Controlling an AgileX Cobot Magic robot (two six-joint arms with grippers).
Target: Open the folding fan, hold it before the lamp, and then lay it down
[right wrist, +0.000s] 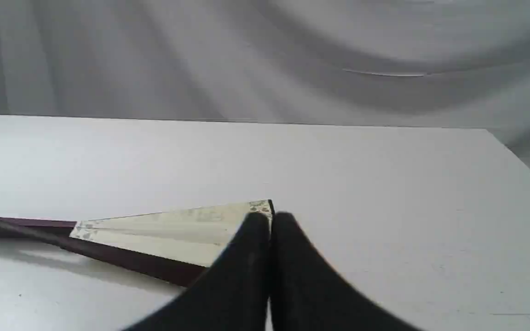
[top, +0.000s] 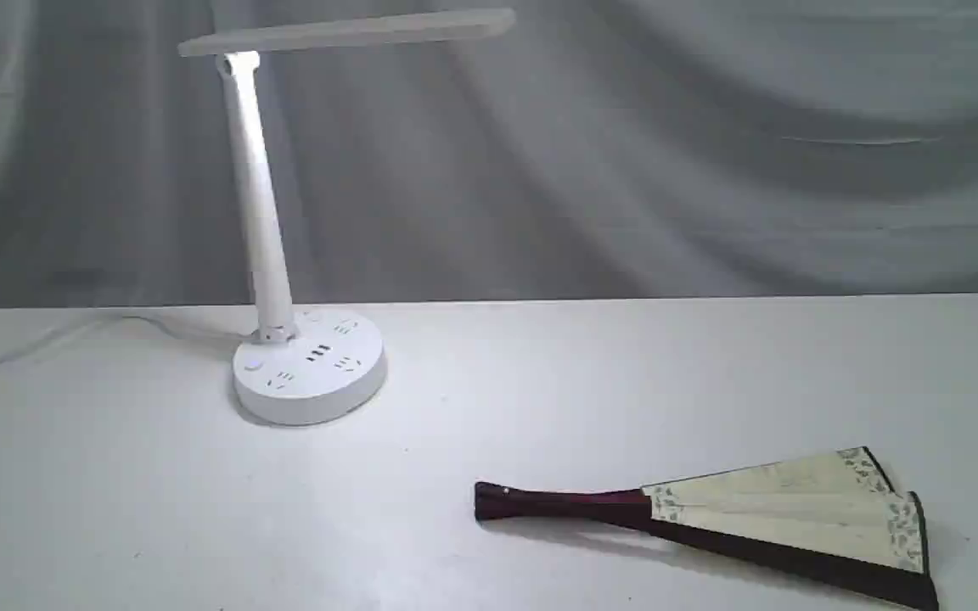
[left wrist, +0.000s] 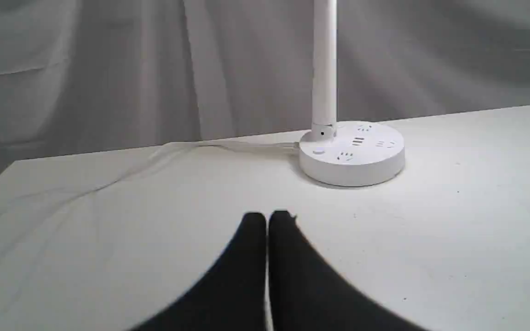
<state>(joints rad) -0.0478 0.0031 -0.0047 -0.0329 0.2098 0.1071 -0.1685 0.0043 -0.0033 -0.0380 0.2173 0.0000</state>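
Your L tool, R tool: both clenched, nothing held.
Folding fan: lies flat on desk, partly spread, approx 4 o'clock of lamp, well apart.
The lamp: upright at desk rear, head horizontal.
Grey curtain behind.

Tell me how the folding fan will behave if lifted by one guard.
The folding fan lies partly spread, so its pleats would probably swing open. Its paper looks thin, likely creasing under a hard pinch. Lying flat, it should slide, not roll.
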